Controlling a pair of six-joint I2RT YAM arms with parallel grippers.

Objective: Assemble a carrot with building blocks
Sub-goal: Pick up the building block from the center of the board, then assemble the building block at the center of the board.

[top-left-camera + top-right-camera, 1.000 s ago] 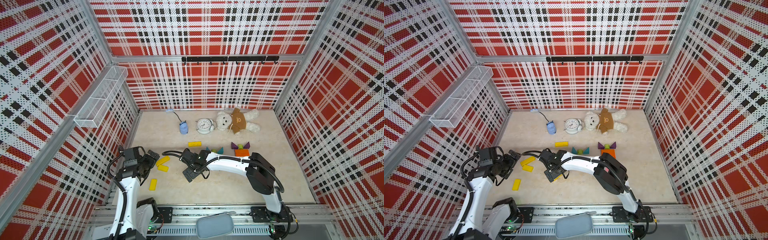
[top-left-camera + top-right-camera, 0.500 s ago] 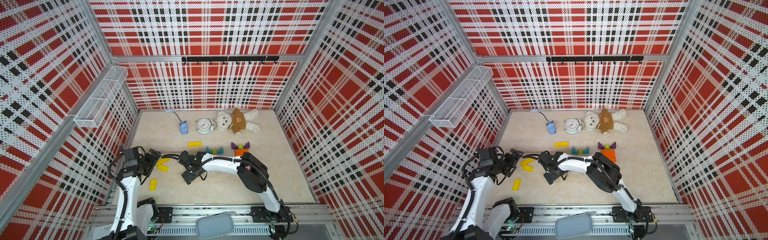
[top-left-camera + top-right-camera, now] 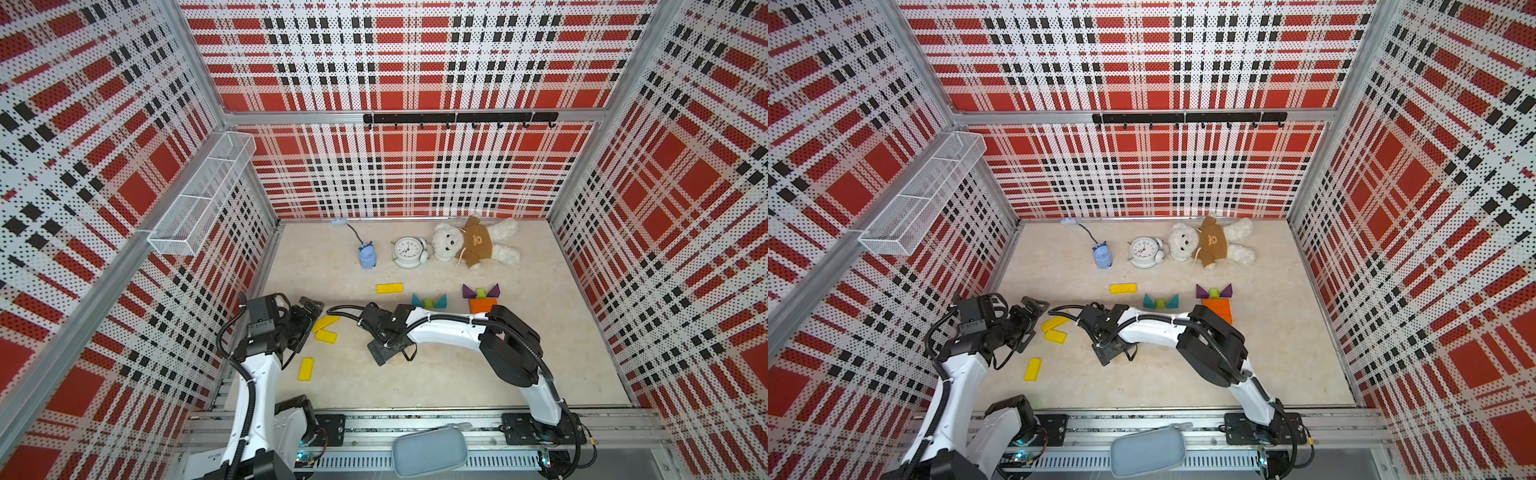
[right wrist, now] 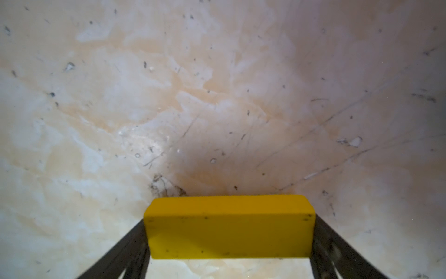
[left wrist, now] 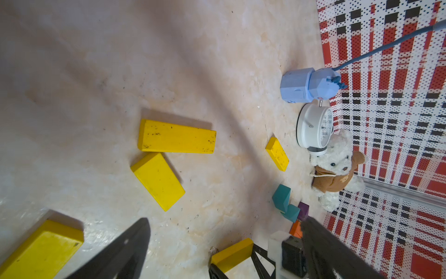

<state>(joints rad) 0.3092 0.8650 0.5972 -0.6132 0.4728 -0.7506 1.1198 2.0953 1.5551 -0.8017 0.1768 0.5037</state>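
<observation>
On the beige tabletop (image 4: pixel 217 96), the right end effector (image 4: pixel 229 224) pinches a yellow bar (image 4: pixel 229 234) lengthwise between its fingers (image 4: pixel 130 246).

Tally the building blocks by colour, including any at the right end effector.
yellow bars: 5, one gripped at both ends by the right end effector
teal triangles: 2
purple triangles: 2
lime-green stubs: 2
orange bars: 1 cluster, right arm hides how many
total: 11 counted, plus the orange cluster
</observation>
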